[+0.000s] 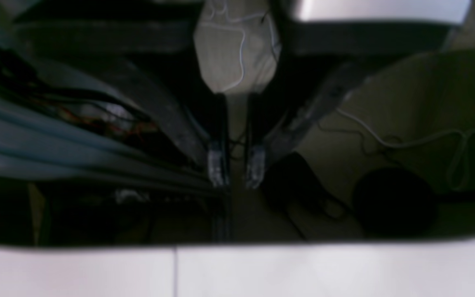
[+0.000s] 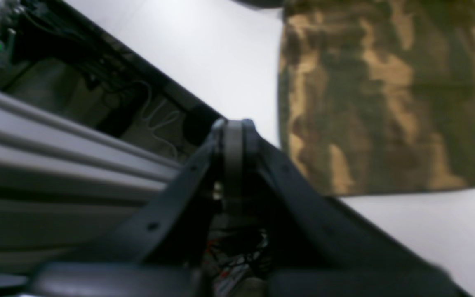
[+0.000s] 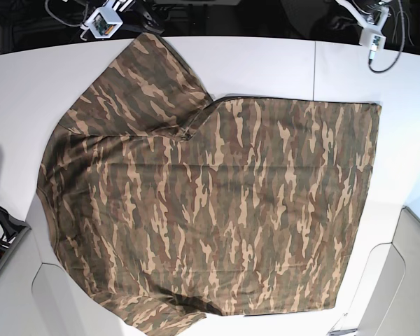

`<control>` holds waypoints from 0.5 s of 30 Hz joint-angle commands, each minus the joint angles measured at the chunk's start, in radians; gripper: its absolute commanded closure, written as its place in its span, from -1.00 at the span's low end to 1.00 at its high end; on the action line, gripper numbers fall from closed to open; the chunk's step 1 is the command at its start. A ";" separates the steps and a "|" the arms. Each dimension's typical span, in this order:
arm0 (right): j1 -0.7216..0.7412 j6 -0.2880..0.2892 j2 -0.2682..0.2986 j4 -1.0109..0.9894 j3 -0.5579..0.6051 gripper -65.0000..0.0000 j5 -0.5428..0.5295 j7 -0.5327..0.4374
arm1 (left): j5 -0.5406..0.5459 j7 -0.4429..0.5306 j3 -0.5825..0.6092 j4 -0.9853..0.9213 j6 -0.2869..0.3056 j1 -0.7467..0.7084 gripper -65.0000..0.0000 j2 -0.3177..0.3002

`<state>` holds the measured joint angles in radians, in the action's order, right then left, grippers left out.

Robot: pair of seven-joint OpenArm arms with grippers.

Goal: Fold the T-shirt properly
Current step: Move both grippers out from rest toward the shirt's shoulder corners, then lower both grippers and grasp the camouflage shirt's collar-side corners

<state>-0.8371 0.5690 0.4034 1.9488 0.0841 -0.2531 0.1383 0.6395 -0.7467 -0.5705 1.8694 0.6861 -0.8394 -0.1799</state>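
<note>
The camouflage T-shirt (image 3: 217,203) lies spread flat on the white table (image 3: 406,84), hem to the right, one sleeve (image 3: 143,77) at the far left and the other (image 3: 164,308) at the near edge. My right gripper (image 2: 233,128) is shut and empty, hovering off the shirt's edge (image 2: 386,95) by the table's border. My left gripper (image 1: 237,169) stands slightly open and empty past the table edge (image 1: 303,272), over the floor. Both arm ends show at the back of the base view, right arm (image 3: 101,26) and left arm (image 3: 372,31), clear of the shirt.
Cables (image 1: 406,142) and a dark round object (image 1: 394,202) lie on the floor beyond the table. An aluminium frame rail (image 2: 56,140) runs beside the right gripper. A table seam (image 3: 314,70) runs past the shirt's far right corner.
</note>
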 commanded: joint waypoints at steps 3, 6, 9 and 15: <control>-0.002 0.003 -0.026 0.037 -0.082 0.97 -0.093 0.029 | 0.073 0.009 -0.053 0.047 0.012 -0.013 0.69 -0.006; 0.011 -0.005 -0.064 0.037 -0.181 0.97 -0.181 0.091 | 0.121 0.008 -0.085 0.057 0.012 -0.008 0.69 -0.006; 0.042 -0.008 -0.086 0.037 -0.284 0.93 -0.269 0.187 | 0.149 0.009 -0.097 0.058 0.012 -0.005 0.61 -0.006; 0.105 -0.118 -0.088 0.036 -0.440 0.17 -0.363 0.335 | 0.164 0.008 -0.097 0.058 0.012 0.005 0.02 -0.007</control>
<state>-0.7265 0.4404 0.3077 1.9701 -0.3504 -0.5987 0.4931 0.7868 -0.7502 -0.6598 1.9110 0.6861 -0.8276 -0.1799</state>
